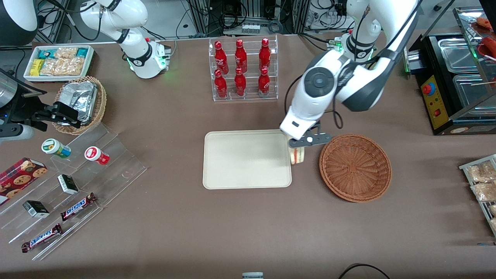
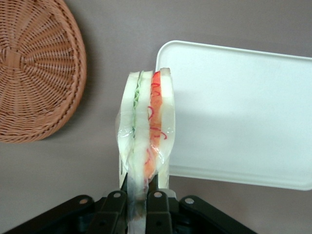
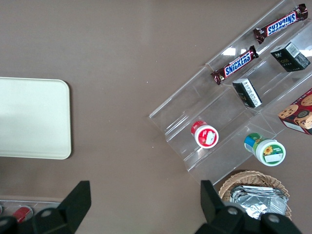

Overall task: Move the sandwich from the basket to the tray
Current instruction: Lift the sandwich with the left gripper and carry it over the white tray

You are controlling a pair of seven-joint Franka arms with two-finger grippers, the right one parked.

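Because the sandwich is held only by its narrow end, clamped between the two fingers of the gripper, most of the wedge sticks out free, and that is where trouble could start. It hangs in the air between the basket, which now looks empty, and the tray, right at the tray's edge nearest the basket and not yet clearly over its flat middle. If the fingers let go here, the sandwich would likely land half on the low rim and tip onto the counter, or fall flat outside the tray. The soft bread and its clear wrap look squeezed at the grip, so a tight clamp may crush it, while the slick wrap could let it slide out during a quick sideways move. Lowering too early might also catch its bottom corner on the rim and twist it in the grip.
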